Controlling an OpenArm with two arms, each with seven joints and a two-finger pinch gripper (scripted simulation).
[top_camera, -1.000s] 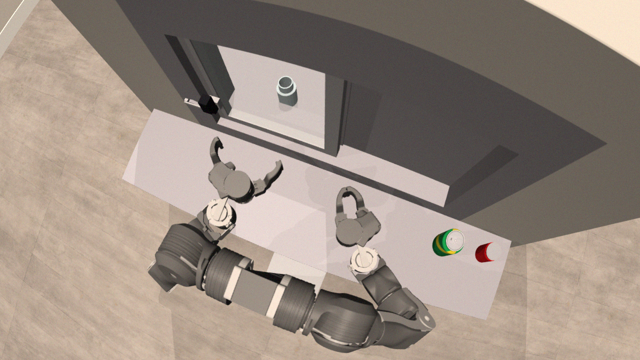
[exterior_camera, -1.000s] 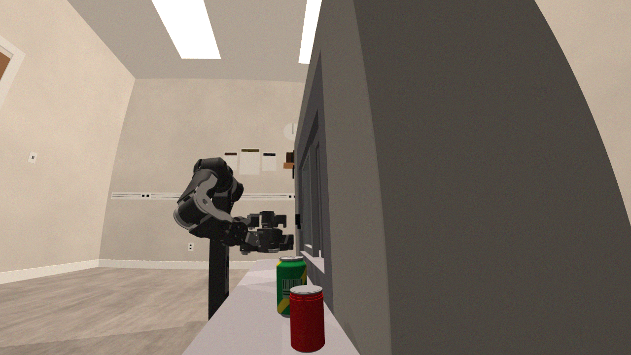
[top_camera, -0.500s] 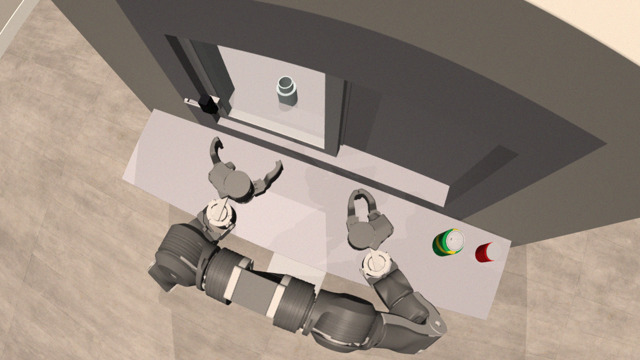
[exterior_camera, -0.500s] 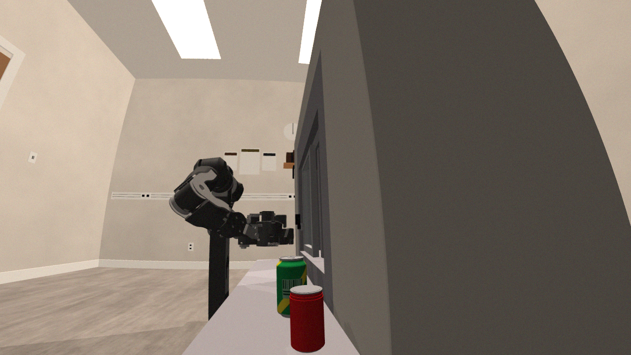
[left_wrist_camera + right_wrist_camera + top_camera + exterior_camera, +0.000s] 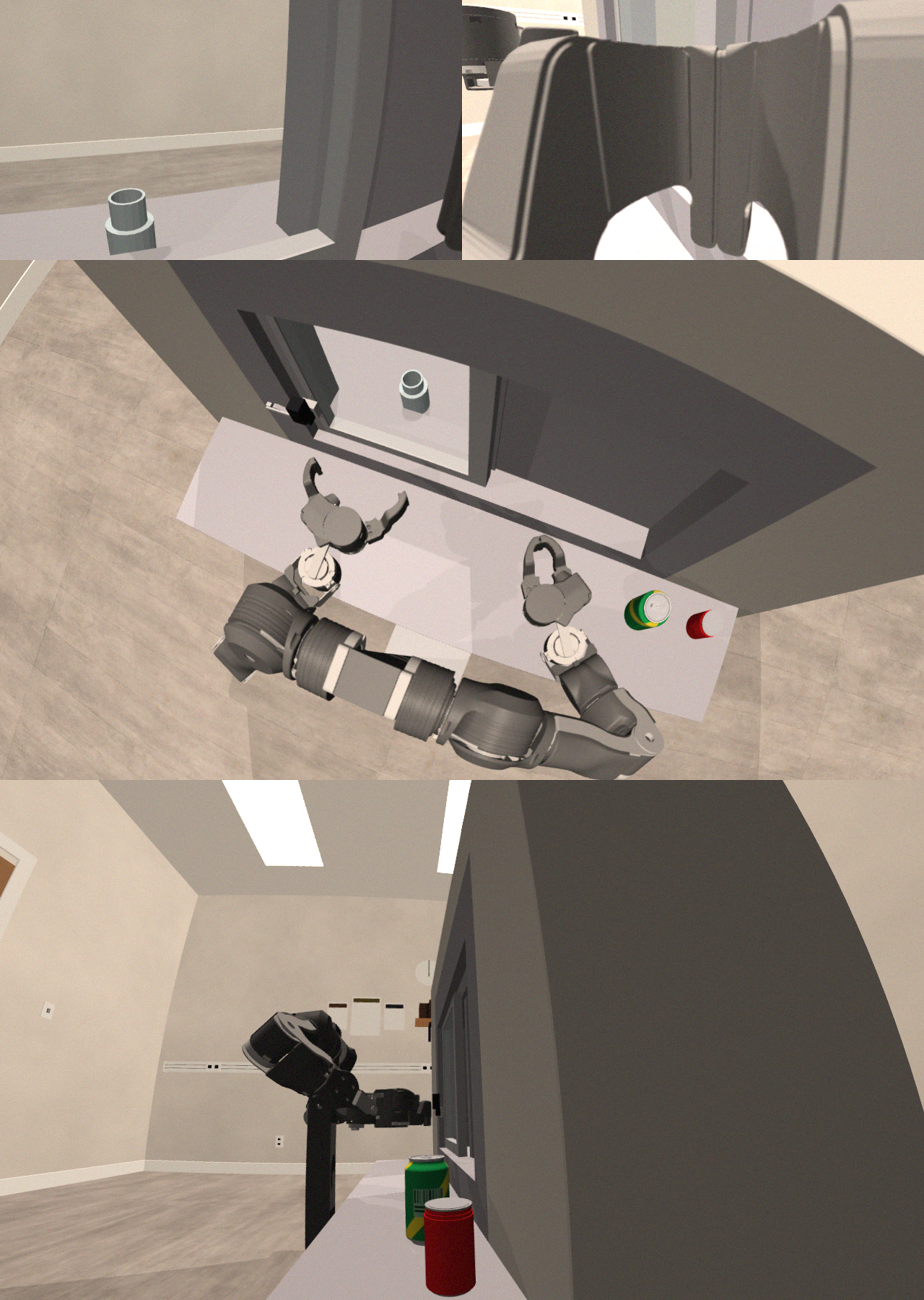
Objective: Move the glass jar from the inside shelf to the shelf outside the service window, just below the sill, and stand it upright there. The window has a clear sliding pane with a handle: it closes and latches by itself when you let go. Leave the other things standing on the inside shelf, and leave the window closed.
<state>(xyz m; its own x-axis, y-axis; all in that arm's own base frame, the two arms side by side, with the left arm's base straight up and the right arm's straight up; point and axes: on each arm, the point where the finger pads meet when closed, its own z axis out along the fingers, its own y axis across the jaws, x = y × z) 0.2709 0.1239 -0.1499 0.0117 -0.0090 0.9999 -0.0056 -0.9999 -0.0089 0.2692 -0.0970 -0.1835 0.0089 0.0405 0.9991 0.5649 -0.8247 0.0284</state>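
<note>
The glass jar (image 5: 413,396) (image 5: 132,236) stands upright on the inside shelf (image 5: 358,366) (image 5: 224,211), seen through the clear pane. The pane's right frame bar (image 5: 482,431) (image 5: 343,144) stands near the middle of the opening. Its black handle (image 5: 299,409) (image 5: 436,1103) is at the left jamb, beside the latch (image 5: 275,409); the window looks closed. My left gripper (image 5: 359,479) is open and empty, outside in front of the pane. My right gripper (image 5: 541,539) (image 5: 716,144) is shut on nothing, outside and right of the pane, above the outside shelf (image 5: 413,576) (image 5: 362,1245).
A green can (image 5: 646,609) (image 5: 426,1194) and a red can (image 5: 699,625) (image 5: 449,1251) stand at the right end of the outside shelf, beyond my right gripper. The raised sill (image 5: 568,508) runs below the opening, between the grippers and the inside shelf.
</note>
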